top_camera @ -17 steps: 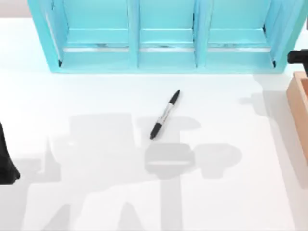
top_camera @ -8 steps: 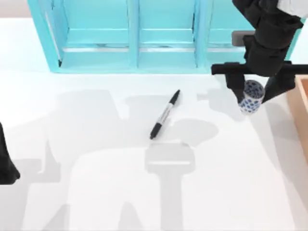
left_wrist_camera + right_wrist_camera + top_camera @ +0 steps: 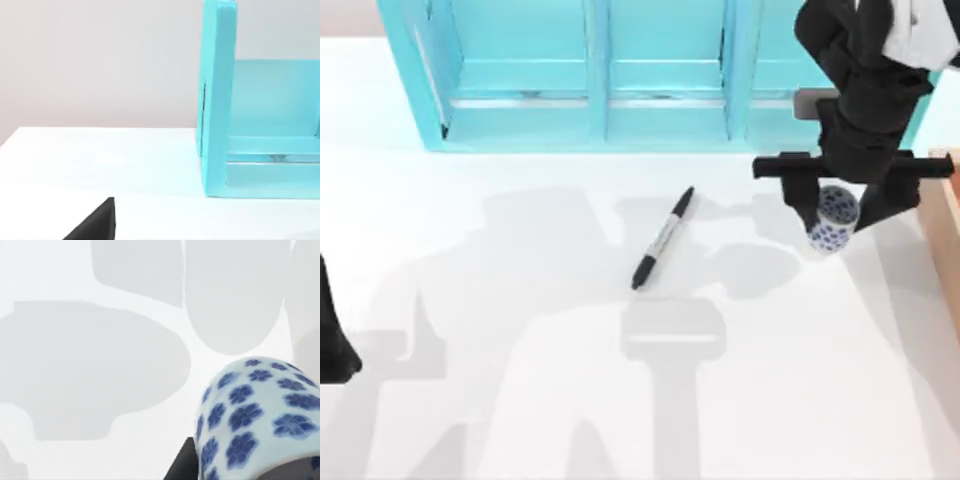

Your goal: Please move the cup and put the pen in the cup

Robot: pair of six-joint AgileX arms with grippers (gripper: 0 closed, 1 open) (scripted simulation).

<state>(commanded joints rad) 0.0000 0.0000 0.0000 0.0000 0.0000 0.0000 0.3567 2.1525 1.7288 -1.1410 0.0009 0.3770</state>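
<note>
The pen (image 3: 663,238) lies flat and slanted on the white table near the middle, its cap toward the shelf. To its right, the small white cup (image 3: 832,226) with blue flowers hangs tilted above the table, with my right gripper (image 3: 841,210) shut on it from both sides. The right wrist view shows the cup (image 3: 252,412) close up over the white tabletop. My left arm (image 3: 332,335) stays parked at the table's left edge, far from both things.
A teal shelf unit (image 3: 660,85) with three bays spans the back of the table and also appears in the left wrist view as the shelf (image 3: 219,100). A wooden box (image 3: 945,235) stands at the right edge, just beside the right arm.
My right arm has swung in from the right edge carrying the cup and has shifted it a little left toward the pen. The pen and left arm have not moved.
</note>
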